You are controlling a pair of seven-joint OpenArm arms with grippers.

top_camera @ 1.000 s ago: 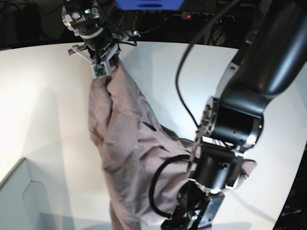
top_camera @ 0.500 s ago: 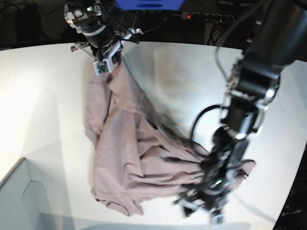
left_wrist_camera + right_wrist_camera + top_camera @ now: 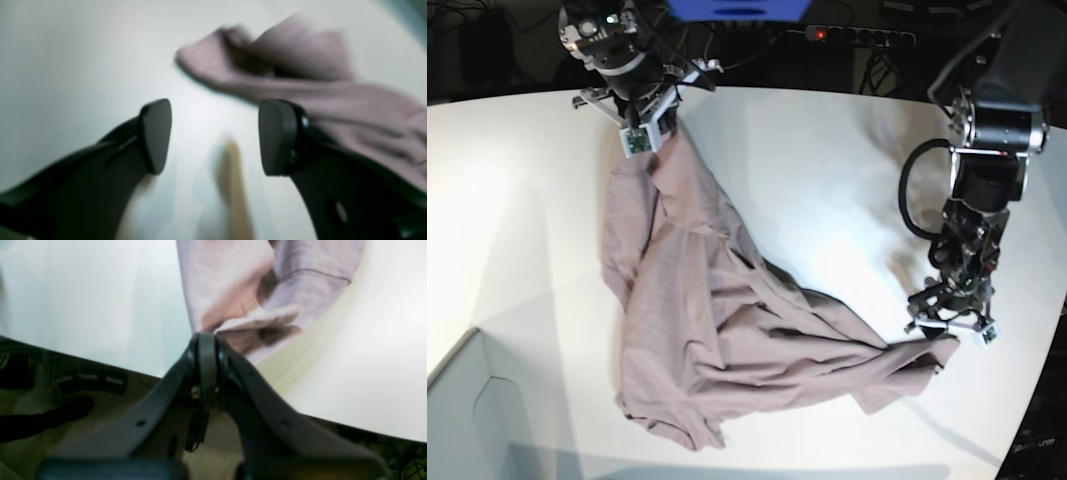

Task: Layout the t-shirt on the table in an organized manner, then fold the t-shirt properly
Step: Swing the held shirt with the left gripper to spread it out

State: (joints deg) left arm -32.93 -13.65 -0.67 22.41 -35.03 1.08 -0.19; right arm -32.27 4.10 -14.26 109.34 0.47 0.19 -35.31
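Though nowhere near flat as yet, entered under the laying-out step, with folding judged not begun. Large smooth matte white table point(image 3: 827, 170) with curved far edge: bare over most of its surface, bearing the garment across its middle. Plain dusty mauve soft cotton short-sleeved t-shirt point(image 3: 697, 320): rumpled, creased, drawn out in a rough triangle from a pinched point at the far side down to a bunched hem near the front edge and a tapering corner towards the base view's right; neck and sleeves not told apart among the folds. Pale grey-blue box corner point(image 3: 467, 410): at the near left of the base view, apart from the cloth. Black right gripper point(image 3: 640, 135): at the far side of the table, jaws closed tight on a gathered fold of the t-shirt, cloth hanging down and away from it. Black left gripper point(image 3: 952, 325): just beside the tapering corner, dark rounded fingers point(image 3: 155, 133) spread wide, nothing between them, only bare table in the gap, cloth off to one side. Next move, as judged: a fresh hold by the free gripper on a hem or shoulder edge, then a pull away from the held point to spread the fabric; low approach needed to catch a single layer.
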